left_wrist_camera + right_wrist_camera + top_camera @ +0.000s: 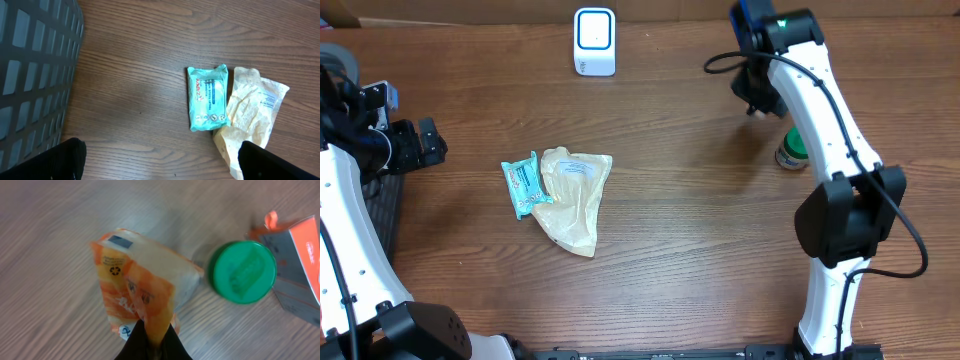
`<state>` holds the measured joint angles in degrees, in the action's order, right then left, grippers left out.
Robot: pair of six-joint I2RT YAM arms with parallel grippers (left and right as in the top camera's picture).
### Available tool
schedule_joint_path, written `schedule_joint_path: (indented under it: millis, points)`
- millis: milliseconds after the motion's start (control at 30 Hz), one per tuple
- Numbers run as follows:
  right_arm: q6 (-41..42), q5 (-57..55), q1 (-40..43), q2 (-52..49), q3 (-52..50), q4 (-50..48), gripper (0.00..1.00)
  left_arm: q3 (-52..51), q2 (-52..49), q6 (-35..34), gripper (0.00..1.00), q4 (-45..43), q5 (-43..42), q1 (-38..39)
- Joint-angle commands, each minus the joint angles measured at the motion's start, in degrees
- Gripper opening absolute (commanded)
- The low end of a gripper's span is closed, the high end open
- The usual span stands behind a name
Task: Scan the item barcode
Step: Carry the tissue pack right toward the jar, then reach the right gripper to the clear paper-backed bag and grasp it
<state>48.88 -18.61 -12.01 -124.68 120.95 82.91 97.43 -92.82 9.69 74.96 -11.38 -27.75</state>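
Observation:
My right gripper (154,330) is shut on the edge of an orange and white packet (142,287), which hangs over the table; a dark label patch shows near its far end. In the overhead view this gripper (758,98) is at the back right and the arm mostly hides the packet. The white barcode scanner (594,42) stands at the back centre, well to the left of it. My left gripper (160,165) is open over bare wood and holds nothing. It sits at the left edge in the overhead view (425,143).
A teal wipes packet (207,98) and a beige pouch (255,112) lie side by side left of centre. A green-lidded jar (242,271) and an orange and grey box (300,265) sit beside the held packet. A black mesh basket (35,75) stands at the far left.

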Motion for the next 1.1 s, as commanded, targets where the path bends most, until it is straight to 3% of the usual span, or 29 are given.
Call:
schedule_joint_path:
  millis: [0,67,167,267,600,967,1067]
  points:
    - [3.87,-0.11,2.67,0.42,-7.78,-4.15,0.06,-0.04,0.31,1.51,1.00,-0.07,-0.46,0.39]
    - [3.82,-0.07,3.93,0.42,-12.15,-7.34,0.22,-0.04,0.31,1.51,1.00,-0.07,-0.46,0.39]
    - [2.23,0.20,5.25,0.42,-15.30,-9.35,0.63,-0.04,0.28,1.49,0.99,-0.07,-0.48,0.39]
    - [-2.27,1.53,5.90,0.63,-15.04,-9.29,0.72,-0.04,0.28,1.49,0.99,-0.07,-0.48,0.39]
    - [-27.80,35.89,3.65,1.73,-4.26,-8.15,0.79,-0.04,0.31,1.49,0.99,-0.07,-0.46,0.39]
    - [-25.92,39.41,-12.41,1.18,-13.11,-15.87,0.82,-0.04,0.31,1.49,1.00,-0.07,-0.46,0.39]
    - [-24.61,43.15,-16.50,1.18,-18.38,-20.96,0.72,-0.04,0.28,1.51,0.99,-0.07,-0.46,0.39]
